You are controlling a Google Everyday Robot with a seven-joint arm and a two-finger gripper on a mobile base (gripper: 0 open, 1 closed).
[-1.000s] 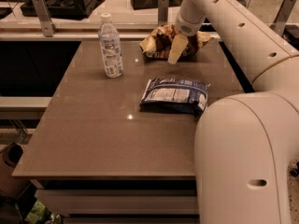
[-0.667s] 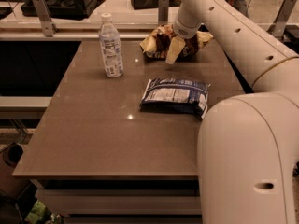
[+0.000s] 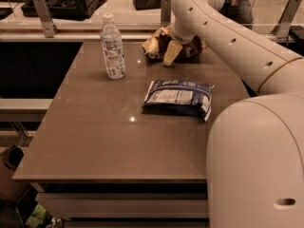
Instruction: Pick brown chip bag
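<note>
Slightly lower and further left than a second ago, the gripper (image 3: 172, 52) sits on the brown chip bag (image 3: 154, 45) at the table's (image 3: 95, 137) far edge. It probably reaches from above for the chip bag. It is not gripping; whether it is open or closed, I cannot tell.

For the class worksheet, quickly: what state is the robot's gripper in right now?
Gripper: down at the brown chip bag near the far edge of the table; open or closed cannot be told.

Dim; table (image 3: 95, 132) glints (gripper (image 3: 173, 56) at brown chip bag (image 3: 153, 43)).
</note>
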